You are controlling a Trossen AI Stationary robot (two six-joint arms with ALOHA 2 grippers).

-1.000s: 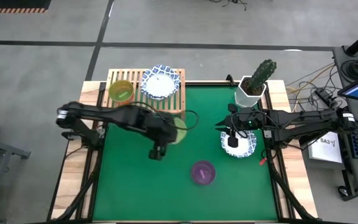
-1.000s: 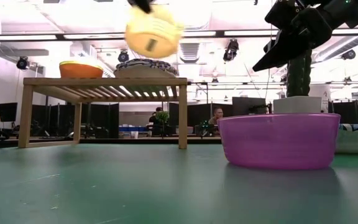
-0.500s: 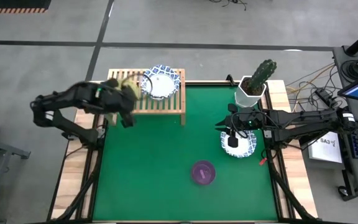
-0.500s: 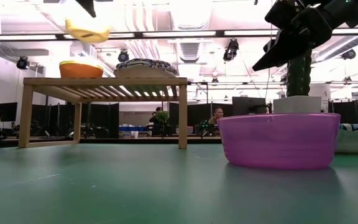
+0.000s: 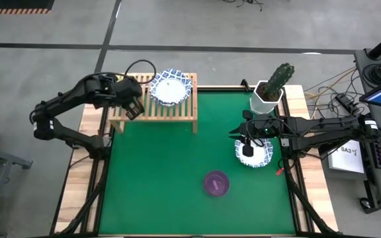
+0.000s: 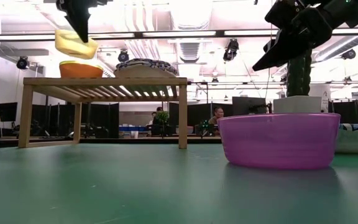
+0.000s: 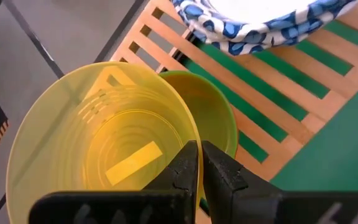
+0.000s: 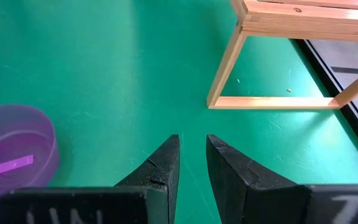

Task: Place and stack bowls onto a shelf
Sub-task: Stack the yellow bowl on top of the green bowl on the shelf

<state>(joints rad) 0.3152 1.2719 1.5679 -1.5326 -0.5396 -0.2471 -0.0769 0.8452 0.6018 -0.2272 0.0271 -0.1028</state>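
Note:
My left gripper (image 5: pixel 133 109) hangs over the left end of the light-wood shelf (image 5: pixel 170 112), shut on a see-through yellow bowl (image 7: pixel 104 143). The bowl hangs just above a lime green bowl (image 7: pixel 219 115) that rests in an orange bowl on the slats. Beside it on the shelf sits a white bowl with a blue-patterned rim (image 5: pixel 170 87). A purple bowl (image 5: pixel 216 183) stands on the green mat. My right gripper (image 5: pixel 247 151) hovers open over another blue-rimmed bowl (image 5: pixel 262 157) at the mat's right, with nothing between its fingers (image 8: pixel 160 165). My left gripper pinches the yellow bowl's rim (image 7: pixel 191 138), one finger inside the bowl and one outside. The fingers slant down from above. The bowl is lifted clear and tilted (image 6: pixel 74 45), above the lime green bowl on the shelf.
A white angular pot with a cactus (image 5: pixel 268 92) stands at the mat's far right corner. The shelf's near leg and rail (image 8: pixel 272 102) lie ahead of my right gripper. Open green mat (image 5: pixel 157 178) spreads between the shelf and the purple bowl.
My left gripper has carried the yellow bowl from above the mat's middle toward the far left, over the shelf's left end. It rolled on the way. The bowl first showed its bottom toward the near edge and now hangs tilted over the lime green bowl.

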